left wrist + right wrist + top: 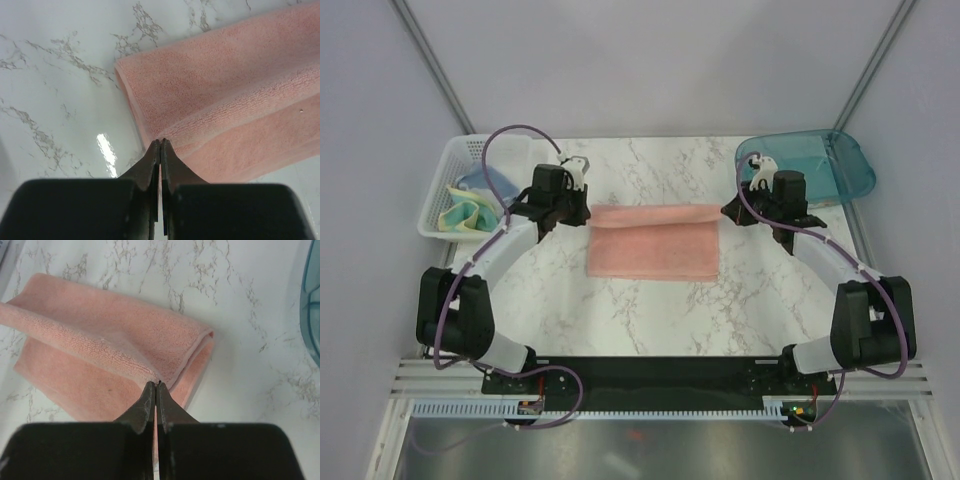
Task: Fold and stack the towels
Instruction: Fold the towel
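The salmon-pink towel (653, 245) lies in the middle of the marble table, with its far edge folded over towards the front. My left gripper (582, 212) is shut on the towel's far-left edge (210, 95), its tips (160, 141) pinching the upper layer. My right gripper (728, 213) is shut on the far-right edge (110, 335), its tips (155, 384) pinching the folded layer. The pale-yellow towel (463, 212) and the grey-blue towel (485, 183) lie crumpled in the white basket at the left.
A white mesh basket (438, 195) stands at the table's left edge. A clear teal plastic tub (820, 165) sits at the back right, and its rim shows in the right wrist view (311, 305). Bare marble table (650, 320) lies in front of the towel.
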{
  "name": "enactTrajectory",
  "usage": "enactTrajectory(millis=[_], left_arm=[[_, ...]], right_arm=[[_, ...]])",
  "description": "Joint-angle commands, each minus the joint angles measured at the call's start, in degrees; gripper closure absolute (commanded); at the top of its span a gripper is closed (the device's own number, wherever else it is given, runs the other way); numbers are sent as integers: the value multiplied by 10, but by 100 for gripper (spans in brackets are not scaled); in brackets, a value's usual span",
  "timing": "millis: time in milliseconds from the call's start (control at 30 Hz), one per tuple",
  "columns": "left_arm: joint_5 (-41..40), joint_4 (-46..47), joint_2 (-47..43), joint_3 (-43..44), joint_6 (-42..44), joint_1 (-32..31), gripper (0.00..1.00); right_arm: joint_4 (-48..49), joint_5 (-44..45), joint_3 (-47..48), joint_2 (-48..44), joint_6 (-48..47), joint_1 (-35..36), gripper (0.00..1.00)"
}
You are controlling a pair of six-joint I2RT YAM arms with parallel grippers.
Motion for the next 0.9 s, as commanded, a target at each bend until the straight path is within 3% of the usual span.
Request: enactTrajectory(millis=[0,467,767,867], left_arm=[[-37,7,-34,-37,-26,-9,98],[-64,-32,-70,-94,-72,-31,98],[-110,-65,-67,-106,-79,-50,98],[-127,-86,-65,-105,-85,-56,77]], right_arm=[[-26,31,-33,-26,34,-2,100],[-42,66,-169,-150,117,24,100],[-53,84,-211,-167,171,67,99],[-54,80,-236,-177,185,91,83]])
